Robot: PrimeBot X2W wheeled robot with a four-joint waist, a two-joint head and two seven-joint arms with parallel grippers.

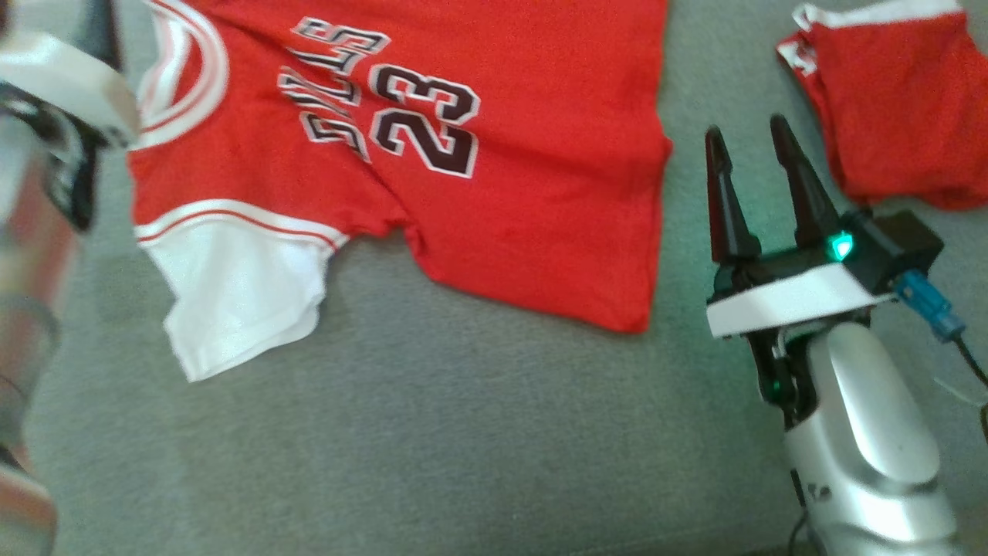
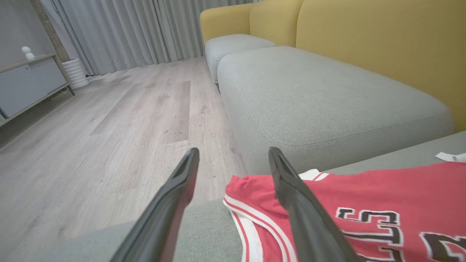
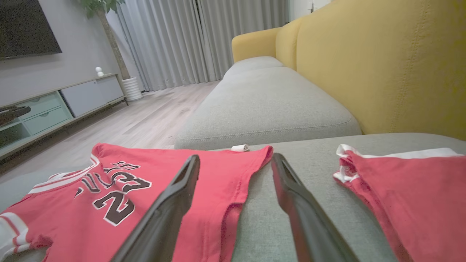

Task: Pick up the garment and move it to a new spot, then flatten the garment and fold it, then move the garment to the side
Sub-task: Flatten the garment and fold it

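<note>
**Head view.**
- Item: red jersey (image 1: 478, 193), white-trimmed and numbered 23. It lies print-up and spread open on the grey sofa seat (image 1: 432, 448). One white sleeve (image 1: 239, 301) points toward the front edge. A crease runs in from under that sleeve, and the hem end lies fairly smooth.
- Right pincer (image 1: 744, 126): fingers spread, holding nothing. It stands on the seat just beside the jersey's hem edge, apart from the cloth.
- Left arm (image 1: 54, 85): a pale blur at the collar end. Its fingers cannot be made out here.
- Second red garment (image 1: 903, 108): folded, lying well off to the right of the jersey.

**Left wrist view.**
- Left pincer (image 2: 233, 150): fingers wide apart with nothing between them. It hangs over the collar end of the jersey, where the white and red neck trim (image 2: 251, 229) shows.
- Beyond it: the neighbouring cushion (image 2: 320, 105), the yellow backrest (image 2: 382, 47) and the wooden floor (image 2: 109, 127).

**Right wrist view.**
- The right pincer's fingers are parted again, looking along the seat. The jersey's hem edge runs between the two fingers. The second red garment lies to the right, apart from the jersey.

**Status, as judged.**
- The jersey appears placed at its spot and largely flattened.
- No fold is visible yet.
- Still to do: smooth the crease at the sleeve, fold the jersey and move it to the side.
</note>
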